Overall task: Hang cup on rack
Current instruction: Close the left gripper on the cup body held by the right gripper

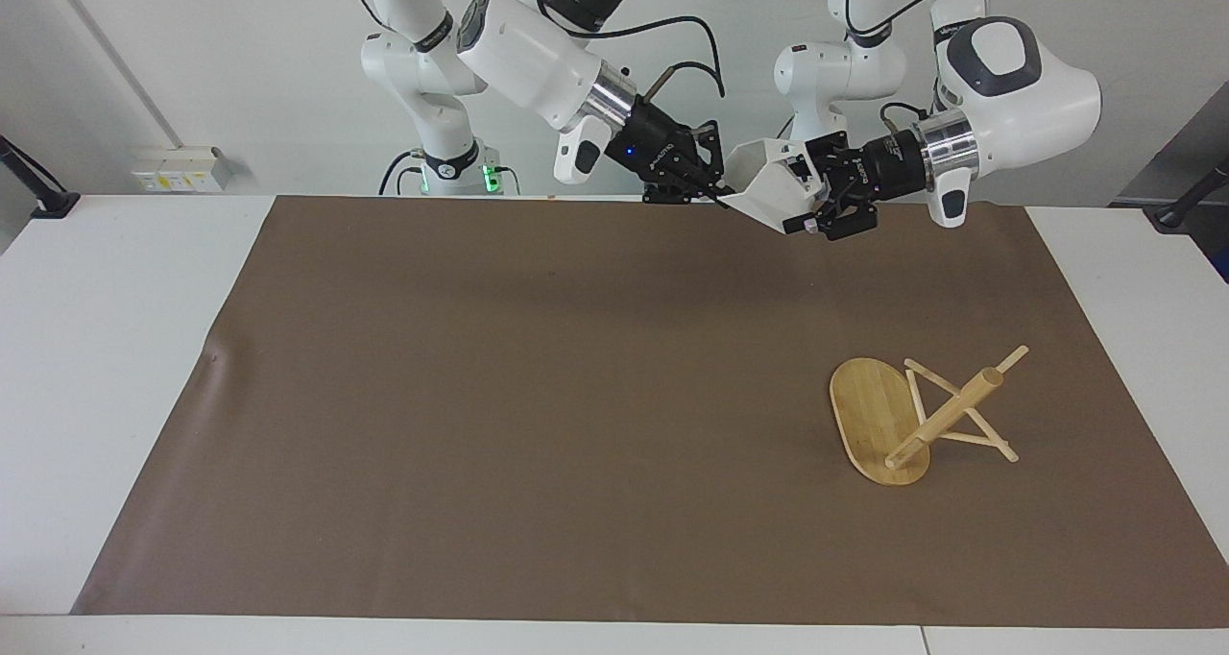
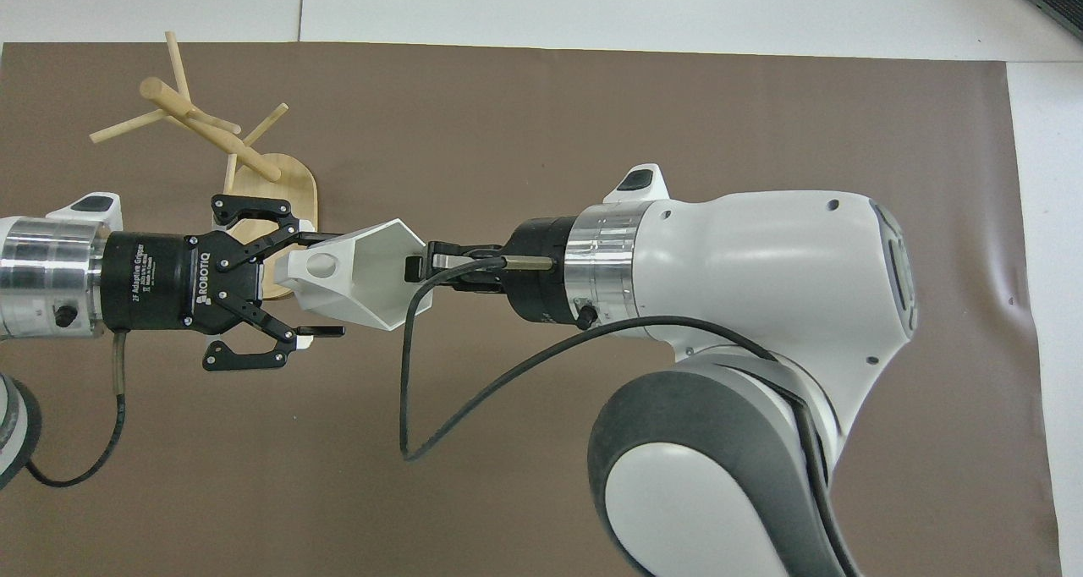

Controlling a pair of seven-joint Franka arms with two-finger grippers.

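White wall, brown mat on worktop [image 1: 144, 280]. Cup [image 1: 773, 192] held in air between both hands, over mat's robot-side edge. Right hand [image 1: 712, 194] clamped on cup rim. Left hand [image 2: 317, 285] fingers part-closed around handle end; firm grip cannot be told. Release by right hand best delayed until left grip confirmed. Rack [image 1: 907, 415] stands upright on left arm's side.

Plain white cup [image 1: 773, 192], light bamboo rack [image 1: 879, 423], brown mat [image 1: 538, 396] on a white desk [image 1: 106, 309], black tools.
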